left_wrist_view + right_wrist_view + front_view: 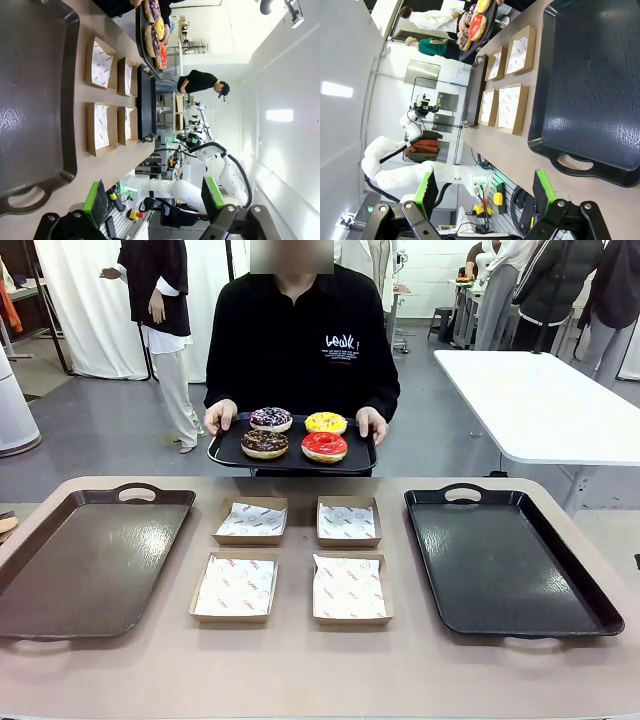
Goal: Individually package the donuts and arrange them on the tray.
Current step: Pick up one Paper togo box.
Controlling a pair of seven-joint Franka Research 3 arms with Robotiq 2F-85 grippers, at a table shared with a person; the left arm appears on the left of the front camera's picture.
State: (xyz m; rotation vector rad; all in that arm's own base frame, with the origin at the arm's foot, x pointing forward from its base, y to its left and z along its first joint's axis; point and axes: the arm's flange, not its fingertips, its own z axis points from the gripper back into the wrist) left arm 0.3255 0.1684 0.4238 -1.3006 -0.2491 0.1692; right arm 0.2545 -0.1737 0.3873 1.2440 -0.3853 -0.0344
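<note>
Beyond the far edge of the table [300, 680], the person [290, 360] held a small tray [222, 452] carrying all four donuts [324, 446]. Both my left gripper [154, 196] and right gripper [485, 186] stood wide and empty. Packaging hadn't begun, I judged; next, a donut needed lifting into a lined box [234, 587].

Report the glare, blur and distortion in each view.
Front view: even light, sharp throughout, a faint sheen on the black tray. Left wrist view: rolled sideways, wide-angle stretch at the edges, pale glare on the brown tray, ceiling lamp blown out. Right wrist view: also rolled, with mottled reflections on the black tray.
</note>
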